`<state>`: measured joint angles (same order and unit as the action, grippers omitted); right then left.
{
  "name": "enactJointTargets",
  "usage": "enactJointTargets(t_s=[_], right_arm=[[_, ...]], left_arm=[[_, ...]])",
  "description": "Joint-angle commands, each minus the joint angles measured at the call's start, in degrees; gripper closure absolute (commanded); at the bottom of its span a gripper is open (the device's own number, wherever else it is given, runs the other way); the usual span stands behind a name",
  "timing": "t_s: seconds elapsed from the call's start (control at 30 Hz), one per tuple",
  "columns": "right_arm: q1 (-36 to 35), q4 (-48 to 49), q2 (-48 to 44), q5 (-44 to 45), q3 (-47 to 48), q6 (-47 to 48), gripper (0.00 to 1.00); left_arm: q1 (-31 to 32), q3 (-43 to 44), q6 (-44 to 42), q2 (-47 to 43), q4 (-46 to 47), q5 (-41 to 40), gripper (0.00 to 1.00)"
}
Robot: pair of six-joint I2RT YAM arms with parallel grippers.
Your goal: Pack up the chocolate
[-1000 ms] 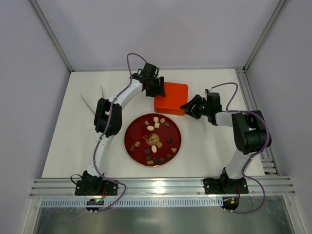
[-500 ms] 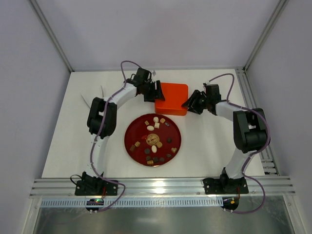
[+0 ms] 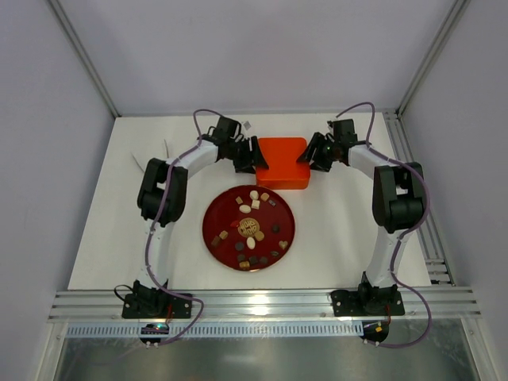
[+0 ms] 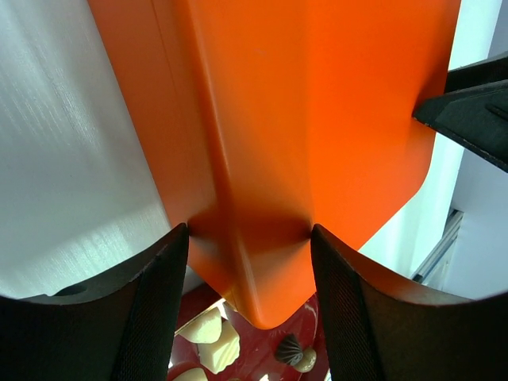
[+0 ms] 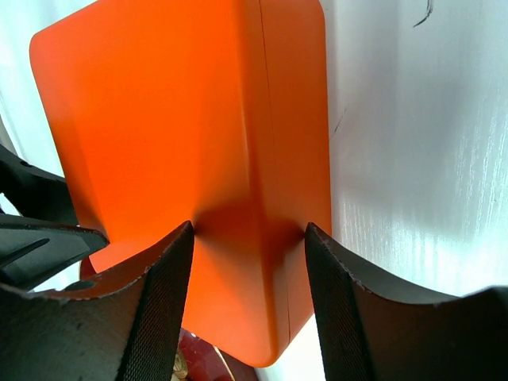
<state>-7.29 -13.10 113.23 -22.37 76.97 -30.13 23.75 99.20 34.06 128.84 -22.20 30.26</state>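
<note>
We see the left end effector (image 4: 248,238) and the right end effector (image 5: 248,232) each clamped on an opposite side of the smooth square orange box (image 3: 282,161). The small brown, tan and cream chocolates (image 3: 252,231) lie on a round dark-red plate (image 3: 290,214) just in front of that box.

Jaws flank the orange box (image 3: 282,161); the red plate (image 3: 222,213) crowds its near side.
</note>
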Motion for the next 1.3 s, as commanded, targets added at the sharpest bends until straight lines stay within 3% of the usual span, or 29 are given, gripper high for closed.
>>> enactJointTargets(t_s=[0.0, 0.4, 0.63, 0.7, 0.93, 1.27], right_arm=[[-0.53, -7.02, 2.52, 3.74, 0.9, 3.15, 0.41], [-0.71, -9.48, 4.72, 2.16, 5.82, 5.61, 0.37], [-1.24, -11.68, 5.95, 3.39, 8.02, 6.75, 0.37], [-1.32, -12.03, 6.21, 3.74, 8.46, 7.19, 0.37], [-1.59, -13.44, 6.57, 4.61, 10.22, 8.24, 0.37], [-1.5, -13.0, -0.81, 7.17, 10.83, 9.65, 0.22]], left_arm=[[0.16, -3.49, -3.39, 5.02, -12.08, -5.39, 0.39], [-3.27, 7.85, 0.21, 8.44, -12.17, -5.56, 0.34], [-5.55, 12.51, 5.05, 11.61, -11.2, -8.29, 0.36], [-6.25, 13.74, 6.7, 12.75, -10.94, -9.69, 0.41], [-6.17, 11.64, 6.9, 12.32, -10.41, -9.96, 0.49], [-6.43, 9.08, 4.26, 5.03, -9.62, -8.73, 0.52]])
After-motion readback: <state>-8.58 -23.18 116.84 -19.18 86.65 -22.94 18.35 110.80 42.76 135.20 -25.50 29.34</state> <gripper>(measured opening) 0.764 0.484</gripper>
